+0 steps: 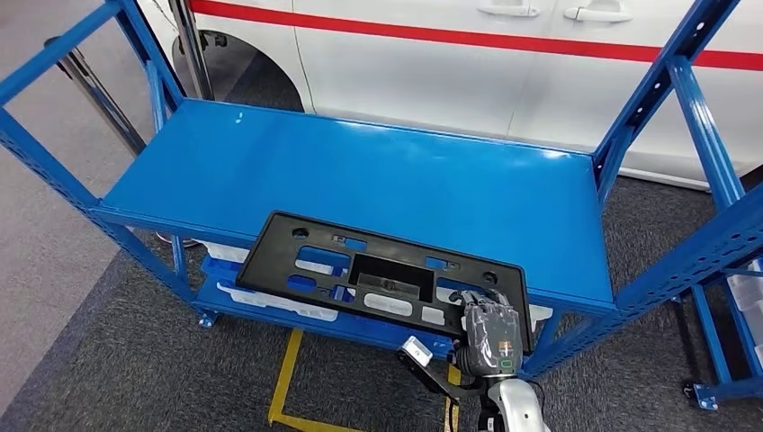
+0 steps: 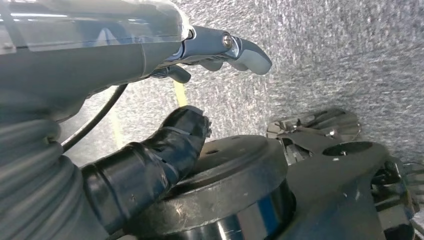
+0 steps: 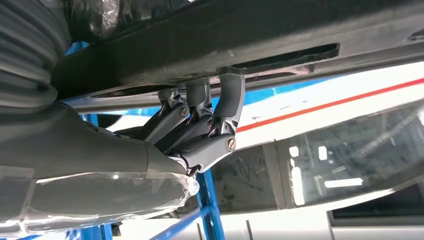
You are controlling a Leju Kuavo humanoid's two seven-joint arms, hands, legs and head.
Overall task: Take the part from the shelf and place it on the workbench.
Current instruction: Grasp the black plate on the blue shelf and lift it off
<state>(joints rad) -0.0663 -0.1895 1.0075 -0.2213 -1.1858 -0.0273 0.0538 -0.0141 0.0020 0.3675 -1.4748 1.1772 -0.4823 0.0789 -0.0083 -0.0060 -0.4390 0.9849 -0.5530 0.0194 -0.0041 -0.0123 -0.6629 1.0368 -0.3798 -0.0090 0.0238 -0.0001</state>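
Your right hand grips the near right corner of the black plastic part, its fingers hooked over the part's edge as the right wrist view shows. The part is held up in front of the front edge of the blue shelf, mostly off the shelf, with a white car with a red stripe behind the rack. Your left hand hangs over grey carpet, holding nothing, fingers loosely apart.

Car workshop: blue steel shelving, white vehicle alongside, grey carpet floor.
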